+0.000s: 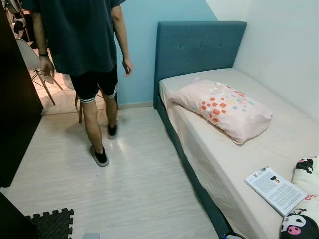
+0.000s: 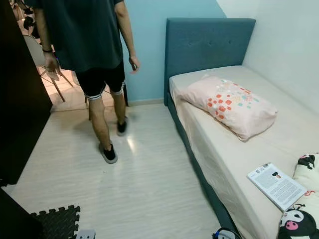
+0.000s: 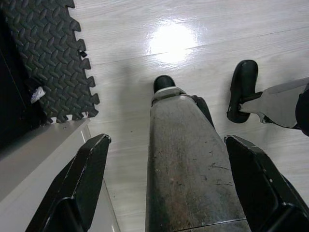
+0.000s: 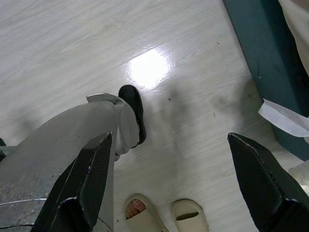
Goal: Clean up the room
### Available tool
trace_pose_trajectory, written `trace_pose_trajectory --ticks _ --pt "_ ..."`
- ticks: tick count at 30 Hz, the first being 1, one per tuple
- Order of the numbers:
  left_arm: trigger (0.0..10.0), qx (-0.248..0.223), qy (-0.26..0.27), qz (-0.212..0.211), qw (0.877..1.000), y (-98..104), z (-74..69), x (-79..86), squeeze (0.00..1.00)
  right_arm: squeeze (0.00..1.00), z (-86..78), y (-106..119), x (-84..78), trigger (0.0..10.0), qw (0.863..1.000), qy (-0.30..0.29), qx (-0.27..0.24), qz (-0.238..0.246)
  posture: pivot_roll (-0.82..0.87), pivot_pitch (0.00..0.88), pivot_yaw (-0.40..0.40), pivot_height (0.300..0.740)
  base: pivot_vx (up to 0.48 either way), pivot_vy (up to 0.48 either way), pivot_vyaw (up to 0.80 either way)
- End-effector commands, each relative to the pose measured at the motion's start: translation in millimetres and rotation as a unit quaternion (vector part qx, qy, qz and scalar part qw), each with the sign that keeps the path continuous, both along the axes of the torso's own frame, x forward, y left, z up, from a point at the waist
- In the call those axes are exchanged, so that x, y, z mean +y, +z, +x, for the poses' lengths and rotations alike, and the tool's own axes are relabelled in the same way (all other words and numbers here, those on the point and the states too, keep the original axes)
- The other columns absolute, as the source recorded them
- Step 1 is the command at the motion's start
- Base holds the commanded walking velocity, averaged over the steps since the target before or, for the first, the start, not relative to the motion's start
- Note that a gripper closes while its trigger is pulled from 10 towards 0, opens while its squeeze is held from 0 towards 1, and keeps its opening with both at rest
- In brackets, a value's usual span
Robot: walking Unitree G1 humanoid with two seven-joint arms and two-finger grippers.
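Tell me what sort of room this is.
Most likely a small bedroom in a home: a single bed with a teal padded headboard stands against the wall, with a pink patterned pillow and a closed book on it.

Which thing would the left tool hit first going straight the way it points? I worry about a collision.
Likely the robot's own leg: it lies between the open fingers of the left tool, in front of the pale wood floor. Depth is unclear, so the leg may sit just off that line.
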State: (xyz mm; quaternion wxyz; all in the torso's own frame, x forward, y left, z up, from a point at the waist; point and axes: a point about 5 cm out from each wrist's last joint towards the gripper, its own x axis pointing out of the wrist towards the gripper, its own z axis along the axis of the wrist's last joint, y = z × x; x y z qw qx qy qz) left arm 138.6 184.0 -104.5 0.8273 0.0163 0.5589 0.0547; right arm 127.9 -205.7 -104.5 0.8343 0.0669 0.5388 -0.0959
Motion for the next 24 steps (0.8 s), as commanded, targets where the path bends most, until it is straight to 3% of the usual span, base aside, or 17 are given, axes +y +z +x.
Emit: trace_pose_trajectory --ticks 1,5,24 --pt "10.0 0.000 0.009 0.006 1.000 0.0 -1.6 5.0 0.00 0.00 0.3 -0.2 1.6 10.0 1.000 0.007 0.001 -0.002 -0.03 0.000 -0.076 0.739 0.000 0.000 0.00" --pt "10.0 -0.003 0.030 0.004 1.000 -0.5 -3.1 4.3 0.00 0.00 0.4 0.2 0.2 10.0 1.000 0.024 0.000 -0.011 -0.01 0.000 -0.093 0.739 0.000 0.000 0.00" --pt "10.0 0.002 0.027 0.007 1.000 -1.4 -6.0 5.3 0.00 0.00 -2.0 -0.6 0.9 10.0 1.000 0.029 0.001 -0.008 -0.01 0.000 -0.086 0.739 0.000 0.000 0.00"
